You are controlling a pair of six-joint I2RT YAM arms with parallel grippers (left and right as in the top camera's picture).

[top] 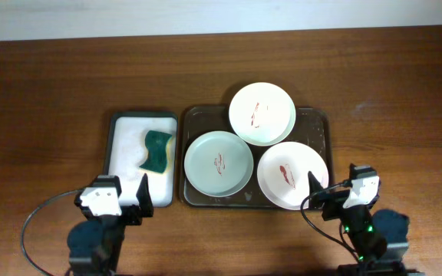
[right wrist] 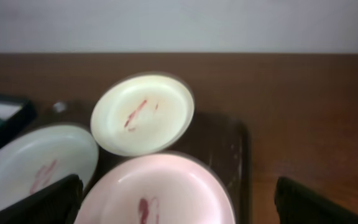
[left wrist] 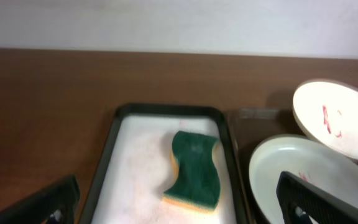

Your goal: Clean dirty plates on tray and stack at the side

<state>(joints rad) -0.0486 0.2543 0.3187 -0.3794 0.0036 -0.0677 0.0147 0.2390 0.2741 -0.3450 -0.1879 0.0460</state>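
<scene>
White plate [top: 262, 113], mint plate [top: 219, 162], pink plate [top: 290, 175] on tray [top: 319, 126], all red-streaked. Left end effector [left wrist: 182, 202], right end effector [right wrist: 179, 202] open, empty.

No legible text or markings anywhere.

— What sort of place are we looking at?

— It is looking like a robotics lab bench, set up as a dishwashing station. Two robot arms are sitting at the near edge of the wood-grain tabletop [top: 44, 84]: the left arm [top: 98, 230] toward the near left corner, the right arm [top: 374, 230] toward the near right corner. A black cable [top: 31, 222] is looping off the left one, and a green light [top: 363, 228] is glowing on the right one.

— And the kitchen things?

— They are lying out like test props. Sauce-streaked plates [top: 262, 113] are resting on a tray [top: 313, 126] right of centre, a smaller tray [top: 125, 126] just beside it is holding a sponge [top: 158, 151], and a plain white wall [top: 206, 15] is running along the far edge.
</scene>
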